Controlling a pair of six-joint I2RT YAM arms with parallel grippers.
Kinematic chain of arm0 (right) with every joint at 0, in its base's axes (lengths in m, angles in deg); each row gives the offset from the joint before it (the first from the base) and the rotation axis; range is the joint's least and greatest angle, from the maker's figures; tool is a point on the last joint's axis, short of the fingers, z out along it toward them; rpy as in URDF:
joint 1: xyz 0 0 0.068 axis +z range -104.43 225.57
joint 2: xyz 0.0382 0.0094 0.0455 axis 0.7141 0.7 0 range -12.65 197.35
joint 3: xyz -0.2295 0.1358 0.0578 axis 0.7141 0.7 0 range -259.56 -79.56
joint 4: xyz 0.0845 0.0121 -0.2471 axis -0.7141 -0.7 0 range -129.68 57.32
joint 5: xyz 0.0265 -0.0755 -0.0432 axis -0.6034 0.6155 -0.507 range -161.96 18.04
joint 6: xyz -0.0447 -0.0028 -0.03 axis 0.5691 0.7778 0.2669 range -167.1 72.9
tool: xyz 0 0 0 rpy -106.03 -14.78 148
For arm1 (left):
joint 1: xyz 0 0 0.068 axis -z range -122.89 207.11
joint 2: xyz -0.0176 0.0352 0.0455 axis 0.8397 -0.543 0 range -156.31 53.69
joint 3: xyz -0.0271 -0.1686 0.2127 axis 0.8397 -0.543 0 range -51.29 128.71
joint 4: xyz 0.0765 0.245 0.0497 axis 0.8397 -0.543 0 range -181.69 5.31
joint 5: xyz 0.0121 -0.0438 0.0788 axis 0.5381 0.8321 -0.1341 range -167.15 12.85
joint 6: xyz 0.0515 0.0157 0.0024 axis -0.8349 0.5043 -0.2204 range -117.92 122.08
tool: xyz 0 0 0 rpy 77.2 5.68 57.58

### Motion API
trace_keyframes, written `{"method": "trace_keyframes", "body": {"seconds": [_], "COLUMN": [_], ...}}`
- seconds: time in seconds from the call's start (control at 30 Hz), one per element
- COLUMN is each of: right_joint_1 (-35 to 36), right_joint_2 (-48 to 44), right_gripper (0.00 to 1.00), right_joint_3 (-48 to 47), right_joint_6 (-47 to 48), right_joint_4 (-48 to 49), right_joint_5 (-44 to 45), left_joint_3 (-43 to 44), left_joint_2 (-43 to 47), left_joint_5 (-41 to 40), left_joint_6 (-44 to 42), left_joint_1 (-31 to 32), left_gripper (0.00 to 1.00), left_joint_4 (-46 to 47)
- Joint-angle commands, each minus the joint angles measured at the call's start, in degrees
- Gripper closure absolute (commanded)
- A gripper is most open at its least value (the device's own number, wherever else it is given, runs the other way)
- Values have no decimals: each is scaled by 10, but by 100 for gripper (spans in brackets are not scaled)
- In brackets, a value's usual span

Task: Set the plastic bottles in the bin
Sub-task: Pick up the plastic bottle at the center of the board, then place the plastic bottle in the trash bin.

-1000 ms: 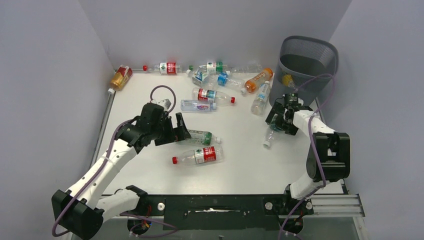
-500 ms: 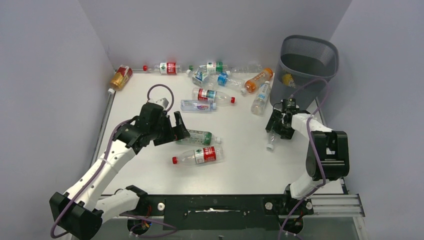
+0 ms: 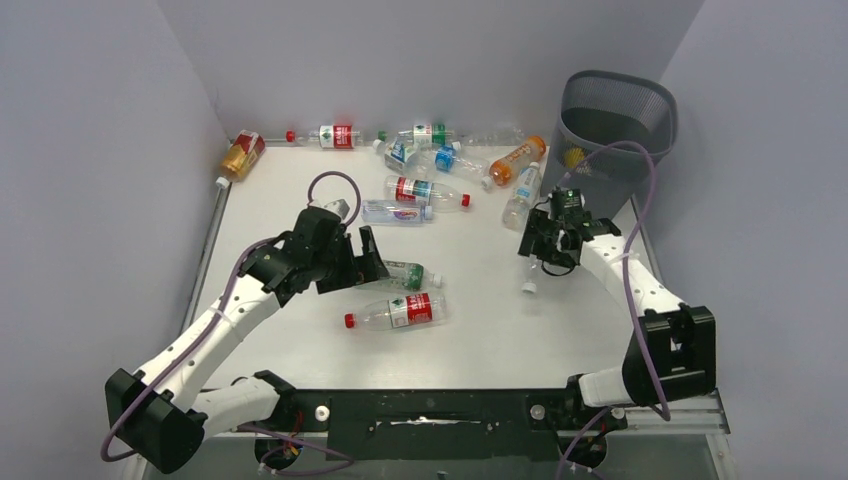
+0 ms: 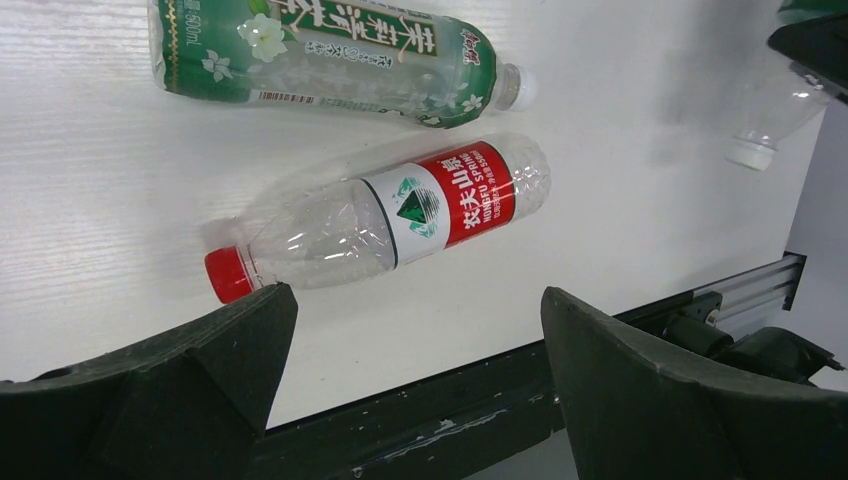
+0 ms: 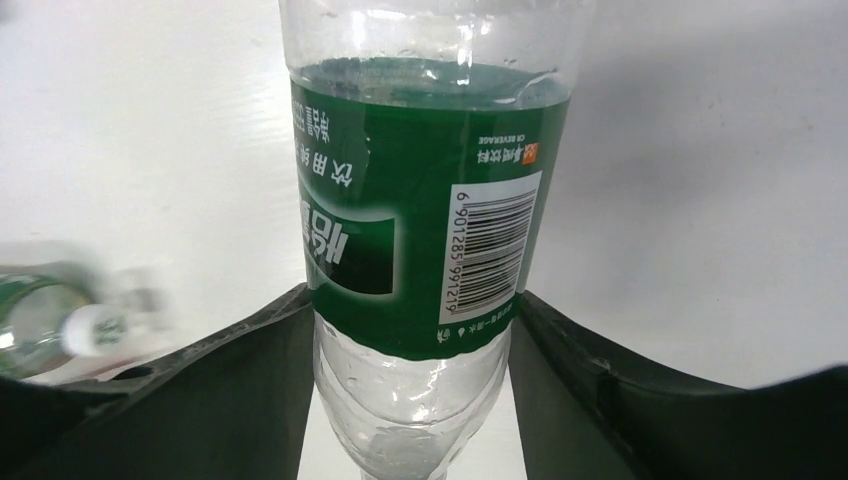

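Blocking part of the green flowered bottle (image 3: 408,273), the left tool (image 3: 362,262) hangs well left of the bin (image 3: 617,77). Its two fingers are spread wide with nothing between them. In the left wrist view that bottle's base is cut off by the frame edge. A red-capped bottle (image 4: 400,215) lies on the table (image 3: 480,340) beyond the gap, untouched.

Nearer the bin, the back cluster (image 3: 440,155) overlaps, so single bottles there are hard to separate.

Just left of the bin, the right tool (image 3: 548,248) is clamped on the held bottle (image 3: 533,278), which hangs cap down. The right wrist view shows a finger pressed to each side of its green label, with both ends cut off. A blurred bottle (image 5: 60,320) at that view's left edge cannot be made out.

Through the bin's mesh a yellow thing (image 3: 573,157) shows; what it is cannot be told.

Counted: two tools, one bin, and about thirteen bottles outside the bin. One of these is amber (image 3: 241,155), farthest from the bin, one is orange (image 3: 518,160), near it, and the rest are clear.
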Motion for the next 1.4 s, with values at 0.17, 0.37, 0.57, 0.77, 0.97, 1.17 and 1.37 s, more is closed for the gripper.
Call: {"method": "trace_keyframes", "body": {"seconds": [0.17,0.37,0.57,0.77,0.97,1.17,1.37], "right_joint_1": [22,19,-26,-111,-203,-239,-242], "right_joint_2": [-72,-38,60,168,232,263,283], "right_gripper": [38,37,37,37,37,34,9], "right_joint_3": [-212,-366,-526,-696,-776,-778,-775], "right_joint_6": [30,52,66,46,-5,-13,-2], "right_joint_4": [-97,-119,-132,-144,-119,-92,-101], "right_joint_5": [-22,-18,-19,-58,-141,-177,-189], "left_joint_3": [14,8,7,-7,-13,-17,-22], "left_joint_2": [-6,-2,1,8,8,-3,-18], "left_joint_5": [-5,1,2,4,4,3,6], "left_joint_6": [-4,-6,-12,-10,-4,-5,-6], "left_joint_1": [7,9,10,12,17,27,35], "left_gripper": [4,4,4,4,4,4,4], "left_joint_4": [41,43,36,33,32,31,37]}}
